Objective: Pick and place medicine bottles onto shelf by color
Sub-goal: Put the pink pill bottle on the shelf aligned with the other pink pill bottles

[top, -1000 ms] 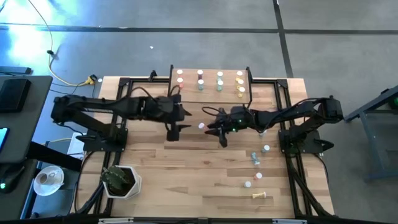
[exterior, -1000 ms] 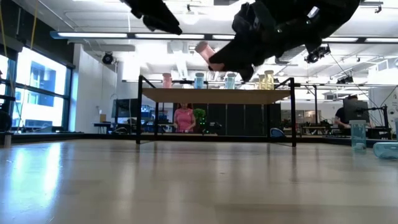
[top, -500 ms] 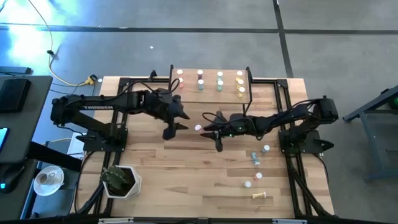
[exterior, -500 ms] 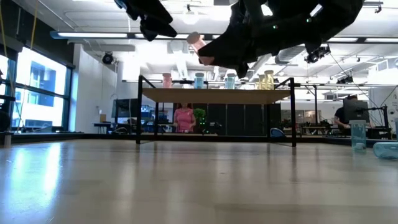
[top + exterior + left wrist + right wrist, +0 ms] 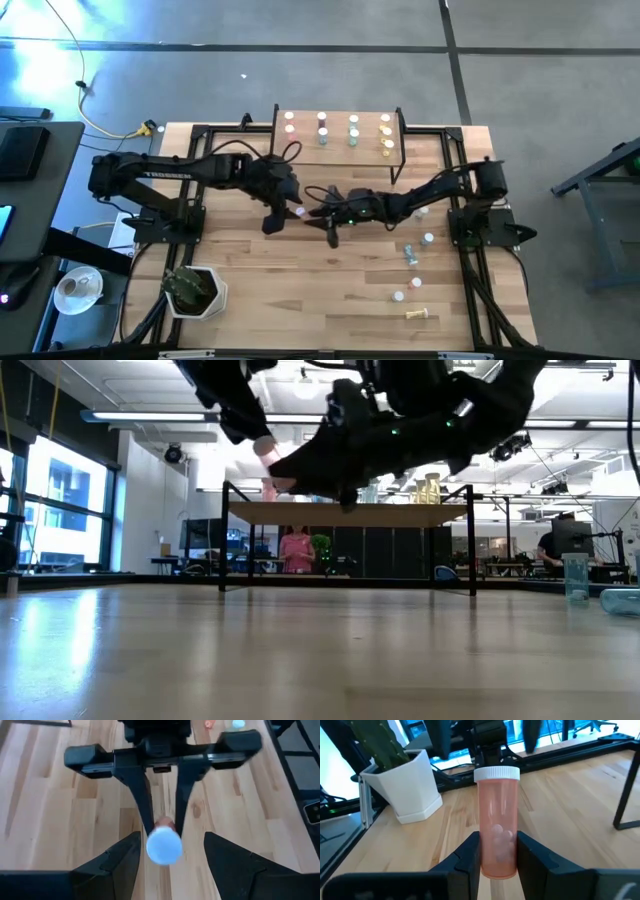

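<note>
The pink medicine bottle (image 5: 497, 822) hangs in the air above the middle of the table (image 5: 250, 290), clenched low on its translucent body by the right end effector (image 5: 312, 209), with its white ribbed cap (image 5: 496, 773) pointing toward the left end effector (image 5: 286, 205), whose fingers (image 5: 116, 861) stand spread on either side of that cap without touching it. It looks like a handover. The bottle should be light and rigid, a smooth plastic cylinder with a few small pills (image 5: 499, 834) loose at the bottom; the smooth wall may slip or twist under a weak pinch, so I would take it squarely across the upper body just below the cap, clear of the right fingers. The shelf (image 5: 338, 148) stands at the table's far edge with bottles already in rows on it, and more bottles (image 5: 412, 255) lie near the right edge. The bottle carries no label; faint white lettering on the left arm (image 5: 165, 176) is too small to read.
</note>
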Robot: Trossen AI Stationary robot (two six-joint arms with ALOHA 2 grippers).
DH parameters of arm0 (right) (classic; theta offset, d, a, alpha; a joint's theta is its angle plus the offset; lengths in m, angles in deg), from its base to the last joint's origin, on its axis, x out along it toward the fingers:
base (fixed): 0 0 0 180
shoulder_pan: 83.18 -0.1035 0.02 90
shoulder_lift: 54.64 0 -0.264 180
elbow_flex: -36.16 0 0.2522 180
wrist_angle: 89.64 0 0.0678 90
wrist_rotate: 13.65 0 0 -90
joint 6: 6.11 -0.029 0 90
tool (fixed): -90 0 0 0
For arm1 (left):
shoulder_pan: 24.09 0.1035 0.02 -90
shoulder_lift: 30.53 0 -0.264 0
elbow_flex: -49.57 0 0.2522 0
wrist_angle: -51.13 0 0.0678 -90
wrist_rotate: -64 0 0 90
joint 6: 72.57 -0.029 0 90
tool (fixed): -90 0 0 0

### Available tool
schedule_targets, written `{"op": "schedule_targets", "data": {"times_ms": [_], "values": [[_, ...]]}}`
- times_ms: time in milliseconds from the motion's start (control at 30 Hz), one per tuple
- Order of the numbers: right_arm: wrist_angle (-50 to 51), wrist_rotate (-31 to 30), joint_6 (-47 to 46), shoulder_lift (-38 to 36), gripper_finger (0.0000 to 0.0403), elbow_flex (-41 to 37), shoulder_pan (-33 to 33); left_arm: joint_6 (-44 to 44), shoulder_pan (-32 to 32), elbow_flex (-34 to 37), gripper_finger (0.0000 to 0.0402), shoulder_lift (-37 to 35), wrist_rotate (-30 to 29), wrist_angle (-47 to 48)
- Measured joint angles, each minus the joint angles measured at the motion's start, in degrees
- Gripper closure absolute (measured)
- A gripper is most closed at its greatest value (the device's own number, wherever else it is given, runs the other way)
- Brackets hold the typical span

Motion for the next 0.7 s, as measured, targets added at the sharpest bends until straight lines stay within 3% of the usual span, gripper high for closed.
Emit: {"op": "schedule_targets", "data": {"times_ms": [700], "values": [[-0.3,-1.8,0.1,1.4,0.0313,3.0,-1.8,-1.5,-1.4,0.0,0.0193,1.1,0.2,2.5]]}}
